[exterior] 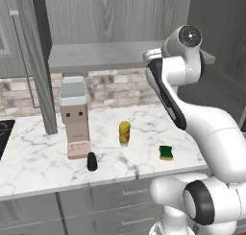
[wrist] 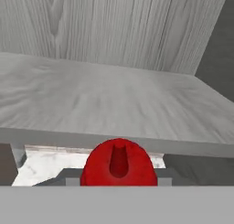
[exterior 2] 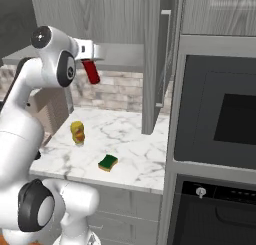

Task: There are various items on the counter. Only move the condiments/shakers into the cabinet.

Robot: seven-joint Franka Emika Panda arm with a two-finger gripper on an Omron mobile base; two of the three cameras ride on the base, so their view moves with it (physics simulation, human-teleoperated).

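Note:
My gripper (exterior 2: 90,62) is shut on the red bottle (exterior 2: 91,72), which hangs tilted just in front of the cabinet's light-grey shelf board (exterior 2: 125,56). In the hand view the bottle's red body (wrist: 119,163) sits between the jaws, slightly below the shelf's front edge (wrist: 114,141). On the marble counter (exterior: 38,157) stand the yellow bottle (exterior: 124,133) in the middle and the short black shaker (exterior: 92,161) near the front edge. The yellow bottle (exterior 2: 77,132) also stands left of centre in the right base view.
A green-and-yellow sponge (exterior: 166,152) lies on the counter at the right. The tall beige-and-grey appliance (exterior: 74,116) stands left of the yellow bottle. Cabinet doors (exterior: 41,61) (exterior 2: 152,64) hang open on both sides. A built-in oven (exterior 2: 220,114) stands to the right.

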